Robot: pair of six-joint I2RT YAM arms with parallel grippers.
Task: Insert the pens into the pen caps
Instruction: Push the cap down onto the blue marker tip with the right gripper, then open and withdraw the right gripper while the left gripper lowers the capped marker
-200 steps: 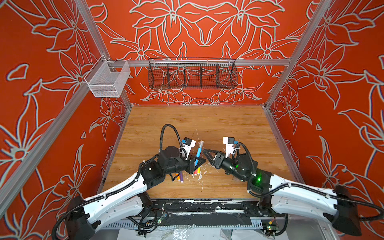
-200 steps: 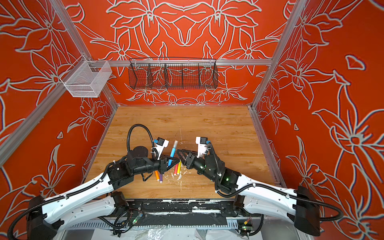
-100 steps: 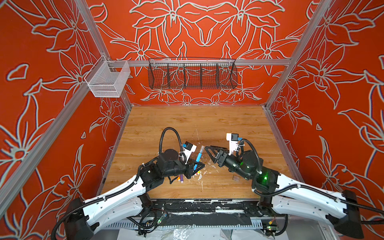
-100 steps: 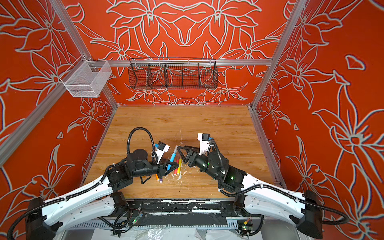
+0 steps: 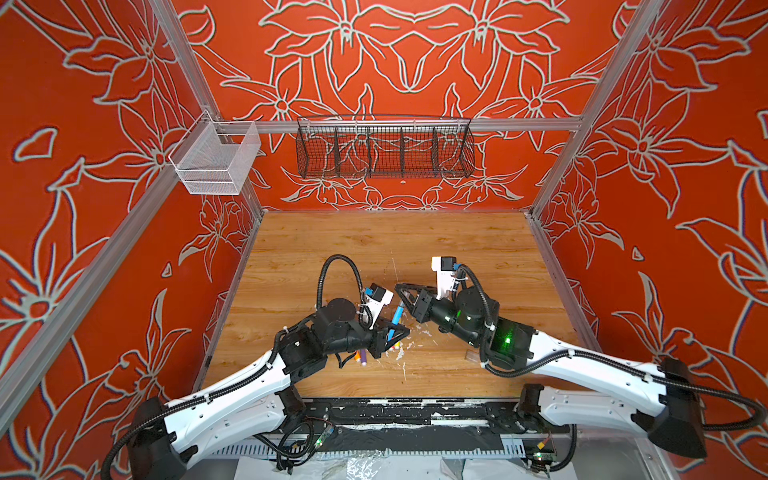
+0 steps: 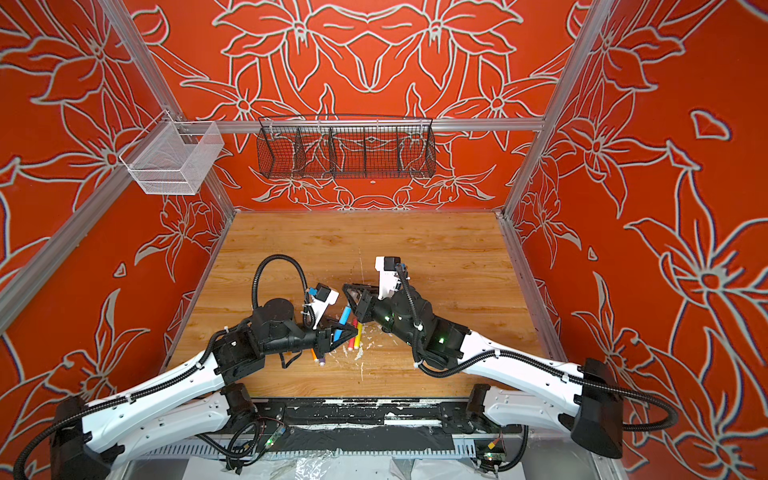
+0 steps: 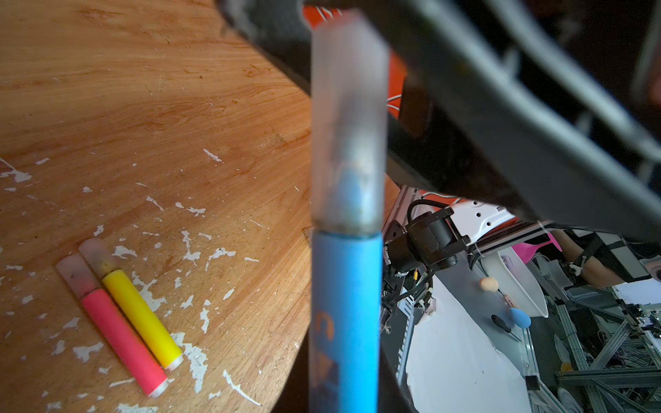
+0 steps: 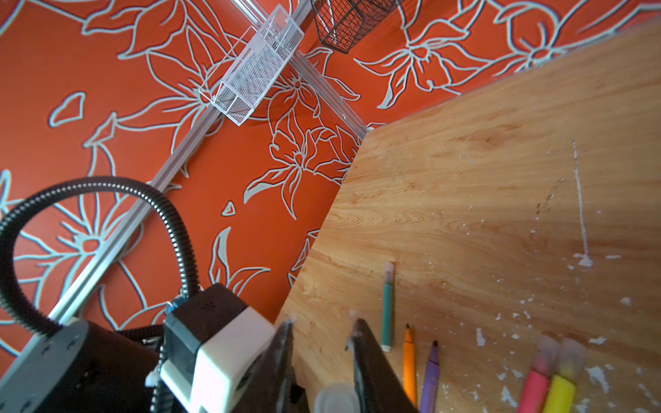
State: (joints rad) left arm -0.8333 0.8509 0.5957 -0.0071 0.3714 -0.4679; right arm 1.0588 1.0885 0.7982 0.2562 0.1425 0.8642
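Note:
My left gripper (image 5: 395, 334) is shut on the barrel of a blue pen (image 7: 345, 304) and holds it tilted up off the table. A clear pen cap (image 7: 348, 125) sits over the pen's tip. My right gripper (image 8: 322, 321) has its jaws closed to about a cap's width round the cap's end (image 8: 334, 397). Pink-red (image 7: 121, 336) and yellow (image 7: 143, 314) pens lie capped side by side. The green pen (image 8: 387, 311) is capped too. Orange (image 8: 409, 361) and purple (image 8: 431, 375) pens lie bare-tipped. A loose cap (image 5: 471, 356) lies by my right arm.
The wooden table (image 5: 395, 249) is flecked with white paint near the pens. A black wire basket (image 5: 384, 149) hangs on the back wall and a white mesh basket (image 5: 216, 160) on the left wall. Red walls close in three sides.
My left gripper has lowered with the blue pen towards the table's near side. My right gripper's jaws spread wider, then narrowed round the capped tip.

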